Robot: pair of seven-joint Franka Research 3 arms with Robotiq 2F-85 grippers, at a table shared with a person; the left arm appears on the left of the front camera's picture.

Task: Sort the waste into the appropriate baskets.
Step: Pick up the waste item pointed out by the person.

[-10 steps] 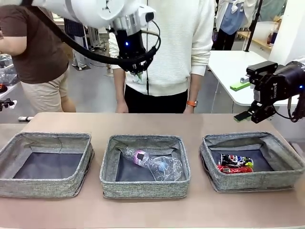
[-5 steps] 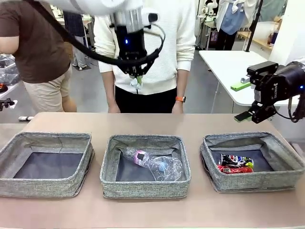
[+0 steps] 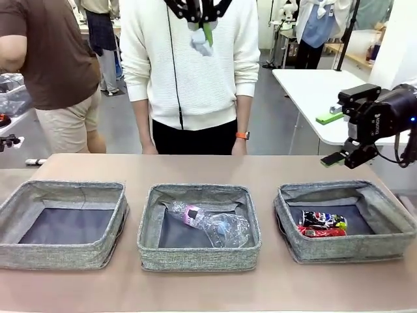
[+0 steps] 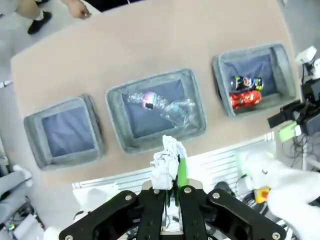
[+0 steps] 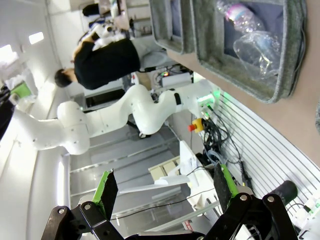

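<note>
My left gripper (image 3: 203,27) hangs high above the table's near side, shut on a crumpled white paper ball (image 3: 199,40). From its wrist, the paper ball (image 4: 164,162) sits pinched between the fingers (image 4: 182,170), above the near edge of the middle basket (image 4: 114,107). Three grey baskets stand in a row: left (image 3: 65,189), middle (image 3: 195,257) and right (image 3: 345,249). The middle one holds a pink-labelled bottle (image 3: 189,215) and a crushed bottle (image 3: 227,229). In the right one lie a red can (image 3: 319,232) and a dark can (image 3: 323,218). My right gripper (image 3: 330,138) hovers open high by the right basket's near right corner.
A person in a white sweater (image 3: 189,72) stands at the table's far edge, arms hanging down. Another person in a brown shirt (image 3: 52,59) is at the back left. A white table (image 3: 313,88) stands behind on the right. Bare tabletop (image 3: 208,287) runs in front of the baskets.
My left gripper has risen with the paper ball to the picture's top. The person in white has shifted a little to the left. The right arm has stayed still.
</note>
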